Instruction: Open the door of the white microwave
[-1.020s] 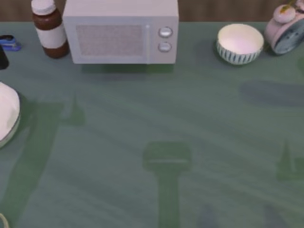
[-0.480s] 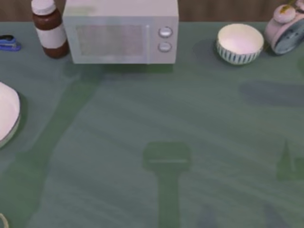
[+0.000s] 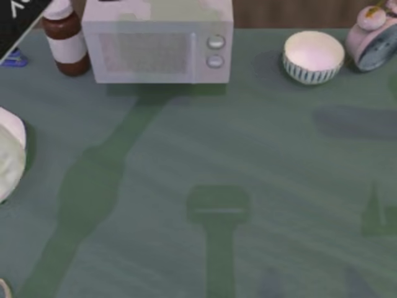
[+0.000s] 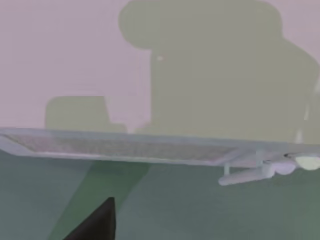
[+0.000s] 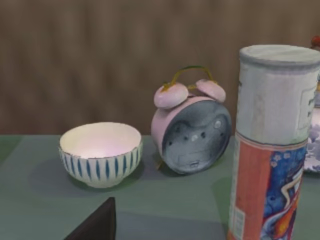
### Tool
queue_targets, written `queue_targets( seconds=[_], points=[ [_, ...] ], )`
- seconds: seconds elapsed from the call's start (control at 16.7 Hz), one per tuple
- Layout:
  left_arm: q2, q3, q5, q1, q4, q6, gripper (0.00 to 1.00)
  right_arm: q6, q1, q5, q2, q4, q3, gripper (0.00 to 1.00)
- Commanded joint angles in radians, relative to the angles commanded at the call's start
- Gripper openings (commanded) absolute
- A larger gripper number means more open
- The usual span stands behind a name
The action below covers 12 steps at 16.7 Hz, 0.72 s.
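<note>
The white microwave (image 3: 158, 40) stands at the back of the table, left of centre. Its door (image 3: 142, 53), with the grey mesh window, lies flush with the front, next to the two silver knobs (image 3: 216, 51). A black part of my left arm (image 3: 18, 17) crosses the top view's far-left corner. In the left wrist view I look steeply down on the microwave's top (image 4: 75, 60), the door's upper edge (image 4: 125, 147) and a knob (image 4: 305, 162). My left gripper (image 4: 203, 220) is open over the table in front of the door, one fingertip (image 4: 100, 222) showing. My right gripper (image 5: 142, 220) is parked at the right, open.
A brown bottle (image 3: 65, 43) stands just left of the microwave, with a blue stapler (image 3: 15, 59) beyond it. A white plate (image 3: 9, 155) lies at the left edge. A striped bowl (image 3: 313, 56), a pink alarm clock (image 3: 375, 40) and a tall can (image 5: 272, 140) occupy the back right.
The left arm's shadow has swept rightward across the table onto the microwave's top. A black part of the left arm has come into the top view's far-left corner. The door has not moved.
</note>
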Motion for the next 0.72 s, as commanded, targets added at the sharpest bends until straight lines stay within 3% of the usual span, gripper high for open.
queue_targets(
  seconds=[0.24, 0.72],
  points=[
    [0.162, 0.146, -0.020, -0.033, -0.091, -0.026, 1.00, 0.000, 0.000, 0.000, 0.000, 0.000, 0.000, 1.00],
    [0.188, 0.153, -0.019, -0.029, -0.084, -0.024, 1.00, 0.000, 0.000, 0.000, 0.000, 0.000, 0.000, 1.00]
  ],
)
